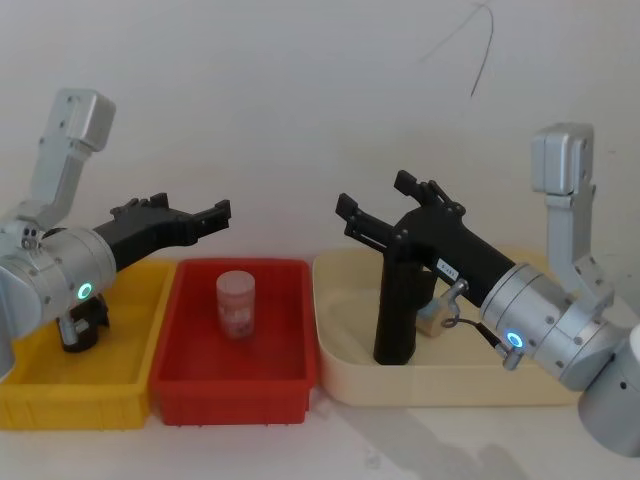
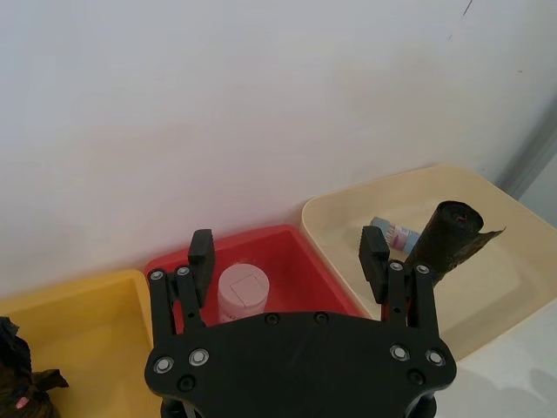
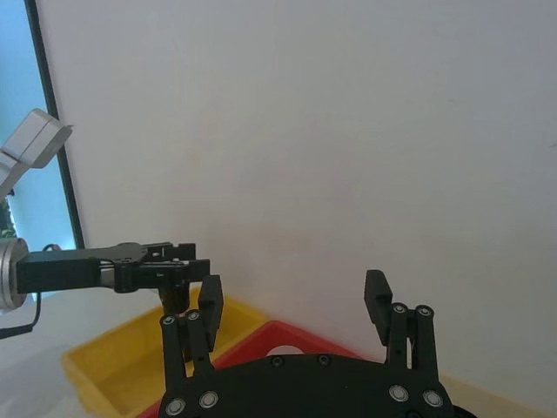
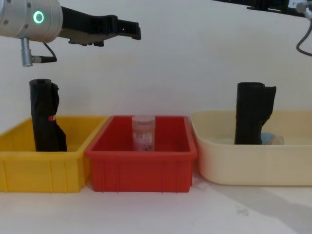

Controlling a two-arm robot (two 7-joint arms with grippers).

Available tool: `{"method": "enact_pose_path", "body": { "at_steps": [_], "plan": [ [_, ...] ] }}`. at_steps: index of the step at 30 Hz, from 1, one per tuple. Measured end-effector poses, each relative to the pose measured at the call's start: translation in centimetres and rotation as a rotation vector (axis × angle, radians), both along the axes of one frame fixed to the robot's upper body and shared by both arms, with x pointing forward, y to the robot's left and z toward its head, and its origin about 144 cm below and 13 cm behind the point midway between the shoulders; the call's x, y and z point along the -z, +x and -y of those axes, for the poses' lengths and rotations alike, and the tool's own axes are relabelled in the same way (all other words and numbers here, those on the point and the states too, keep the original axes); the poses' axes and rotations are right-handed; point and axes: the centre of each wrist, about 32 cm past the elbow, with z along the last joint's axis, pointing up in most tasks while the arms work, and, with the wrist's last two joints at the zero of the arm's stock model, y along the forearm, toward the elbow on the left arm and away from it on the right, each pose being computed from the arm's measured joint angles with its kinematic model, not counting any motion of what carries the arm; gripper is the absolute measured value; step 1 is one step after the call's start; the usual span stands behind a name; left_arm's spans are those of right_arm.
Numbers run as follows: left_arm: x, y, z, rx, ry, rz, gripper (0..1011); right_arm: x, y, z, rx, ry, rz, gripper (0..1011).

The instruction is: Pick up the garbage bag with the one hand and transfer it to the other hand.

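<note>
- Our left gripper (image 1: 205, 222) hangs above the yellow bin (image 1: 40, 395), jaws apart, empty; the right gripper (image 1: 350, 215) too, over the cream tray (image 1: 340, 375).
- The bag roll (image 4: 45, 117) stands upright in the yellow bin — light, soft, slick film.
- We would pinch it mid-roll — firmly.

left tool (image 1: 222, 215) — raised, fingers spread, nothing held | right tool (image 1: 347, 215) — raised, fingers spread, nothing held
</note>
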Motion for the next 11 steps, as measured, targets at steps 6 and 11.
{"method": "enact_pose_path", "body": {
  "at_steps": [6, 11],
  "plan": [
    [0.0, 0.0, 0.0, 0.0, 0.0, 0.0, 1000, 0.0, -0.26, -0.21, -0.008, -0.001, 0.003, 1000],
    [0.0, 0.0, 0.0, 0.0, 0.0, 0.0, 1000, 0.0, -0.37, -0.29, -0.012, -0.002, 0.004, 1000]
  ]
}}
